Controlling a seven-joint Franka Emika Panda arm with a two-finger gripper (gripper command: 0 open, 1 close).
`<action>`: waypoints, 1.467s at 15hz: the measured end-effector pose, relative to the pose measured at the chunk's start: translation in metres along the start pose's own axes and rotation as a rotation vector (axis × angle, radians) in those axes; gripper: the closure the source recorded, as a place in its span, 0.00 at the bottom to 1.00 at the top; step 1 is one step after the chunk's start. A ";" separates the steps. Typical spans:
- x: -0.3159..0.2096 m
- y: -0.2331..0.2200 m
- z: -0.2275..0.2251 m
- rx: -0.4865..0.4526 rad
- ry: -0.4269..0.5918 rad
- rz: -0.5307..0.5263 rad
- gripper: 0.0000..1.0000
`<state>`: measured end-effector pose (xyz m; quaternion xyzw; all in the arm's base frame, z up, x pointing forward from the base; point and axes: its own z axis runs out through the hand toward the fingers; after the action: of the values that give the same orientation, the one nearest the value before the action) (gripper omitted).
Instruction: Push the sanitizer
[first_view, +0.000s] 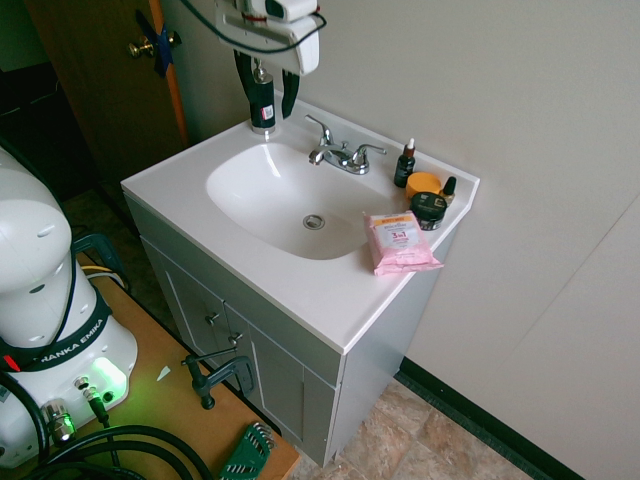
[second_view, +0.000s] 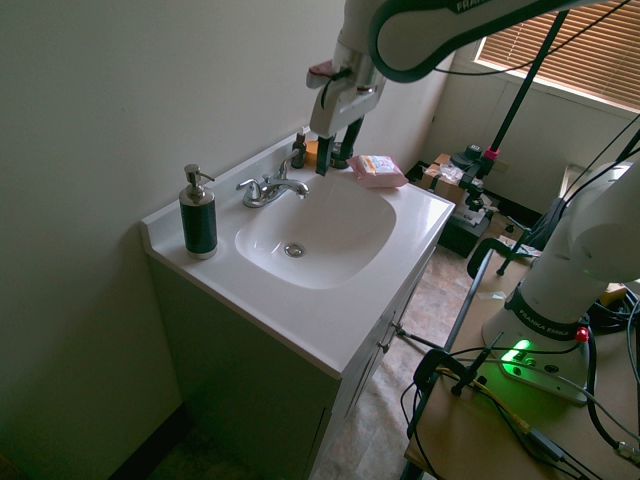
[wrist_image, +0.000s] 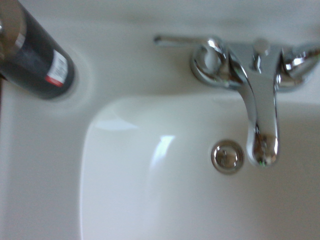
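Observation:
The sanitizer (second_view: 198, 216) is a tall black pump bottle with a silver head, standing upright on the white counter's back corner beside the basin. It also appears in the first exterior view, sanitizer (first_view: 262, 104), seen through the gap between my fingers, and in the wrist view, sanitizer (wrist_image: 36, 60), with its red-white label. My gripper (second_view: 336, 158) hangs open in the air over the back of the basin near the faucet (second_view: 268, 188), well apart from the bottle. From the other side the gripper (first_view: 266, 108) holds nothing.
The faucet (first_view: 340, 155) stands at the basin's back edge, with the drain (first_view: 314, 221) below it. A small dropper bottle (first_view: 405, 165), an orange jar (first_view: 424, 184), a black jar (first_view: 429, 209) and a pink wipes pack (first_view: 400, 241) crowd the counter's far end. A wall runs behind.

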<state>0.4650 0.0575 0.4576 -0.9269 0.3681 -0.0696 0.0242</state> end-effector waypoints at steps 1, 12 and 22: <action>-0.002 -0.019 -0.013 0.002 0.014 -0.019 0.00; -0.016 -0.162 -0.025 -0.024 0.036 -0.125 1.00; -0.030 -0.208 0.000 -0.049 0.005 -0.152 1.00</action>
<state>0.5848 0.2295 0.4740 -0.9522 0.2985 -0.0647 -0.0048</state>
